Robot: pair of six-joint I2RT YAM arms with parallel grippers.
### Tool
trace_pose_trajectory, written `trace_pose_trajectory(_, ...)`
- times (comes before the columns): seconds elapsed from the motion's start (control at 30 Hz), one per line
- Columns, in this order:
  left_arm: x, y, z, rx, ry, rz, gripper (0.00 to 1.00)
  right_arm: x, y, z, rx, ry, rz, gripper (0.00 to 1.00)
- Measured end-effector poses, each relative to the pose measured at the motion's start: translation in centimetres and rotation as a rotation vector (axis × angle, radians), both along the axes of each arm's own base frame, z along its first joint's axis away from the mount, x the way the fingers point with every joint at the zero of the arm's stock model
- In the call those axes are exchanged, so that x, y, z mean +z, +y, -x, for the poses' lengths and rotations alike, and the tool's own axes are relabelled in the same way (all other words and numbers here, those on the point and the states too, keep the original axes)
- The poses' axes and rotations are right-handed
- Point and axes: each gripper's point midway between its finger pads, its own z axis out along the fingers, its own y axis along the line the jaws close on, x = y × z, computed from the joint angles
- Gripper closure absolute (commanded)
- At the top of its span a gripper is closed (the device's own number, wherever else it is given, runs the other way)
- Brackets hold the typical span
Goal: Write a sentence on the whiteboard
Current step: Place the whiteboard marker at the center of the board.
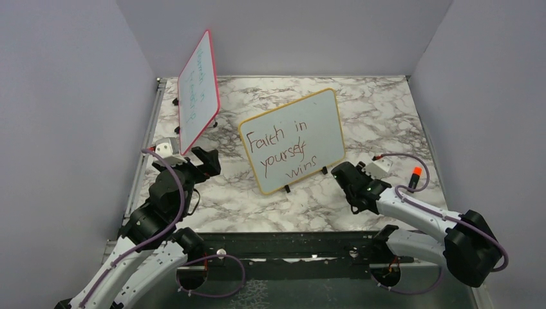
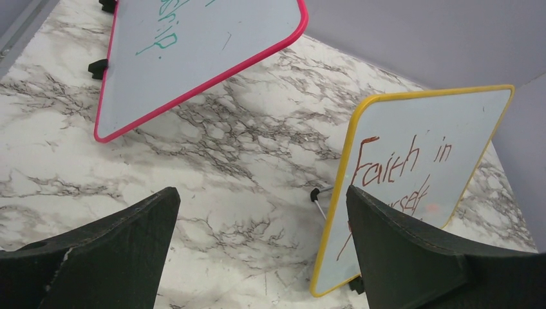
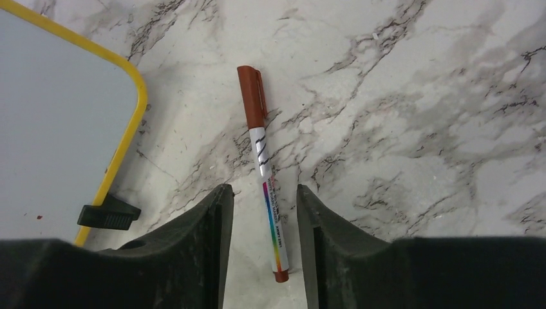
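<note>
Marble-patterned bench [image 1: 386, 116], grey walls around. Whiteboard [image 1: 322, 122], yellow-framed, stands on black feet at bench centre, leaning back, and bears the sentence [image 1: 280, 151] "Faith in yourself wins" in dark red. Right tool [image 3: 261, 193], just right of the board: jaws partly apart, straddling a capped marker [image 3: 261, 148] lying on the bench; nothing gripped. Left tool [image 2: 261, 193]: jaws wide apart, empty. Red-framed board [image 1: 198, 90] stands rear left.

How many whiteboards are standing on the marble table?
2. The yellow-framed whiteboard stands near the middle; the red-framed whiteboard stands at the back left. None seems to be hidden.
</note>
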Motion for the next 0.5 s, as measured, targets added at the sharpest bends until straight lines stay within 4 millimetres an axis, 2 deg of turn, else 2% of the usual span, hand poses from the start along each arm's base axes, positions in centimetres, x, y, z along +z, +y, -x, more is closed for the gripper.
trace_pose_trajectory(0.1,-0.1,0.0,-0.1,0.001,0.003,-0.001,0.01,0.0,0.0,0.4,0.001,0.006,-0.015,0.38)
trace_pose_trajectory(0.2,-0.1,-0.1,-0.1,-0.001,0.005,0.000,0.01,0.9,-0.2,0.7,0.010,-0.011,-0.031,0.24)
trace_pose_trajectory(0.27,-0.1,-0.1,-0.1,-0.004,0.006,0.000,0.01,2.0,-0.4,0.9,0.023,-0.031,-0.037,0.08)
trace_pose_trajectory(0.3,-0.1,-0.2,0.0,-0.008,0.006,-0.001,0.01,2.8,-0.5,0.9,0.031,-0.046,-0.040,0.02)
trace_pose_trajectory(0.33,-0.1,-0.2,0.0,-0.012,0.006,-0.002,0.01,3.8,-0.5,0.9,0.041,-0.062,-0.041,0.00)
trace_pose_trajectory(0.4,0.2,-0.4,0.1,-0.026,0.001,-0.009,0.01,6.2,-0.7,0.9,0.062,-0.107,-0.044,0.00)
trace_pose_trajectory(0.5,1.2,-0.4,0.3,-0.048,-0.018,-0.022,0.01,11.1,-1.3,0.8,0.087,-0.207,-0.046,0.00)
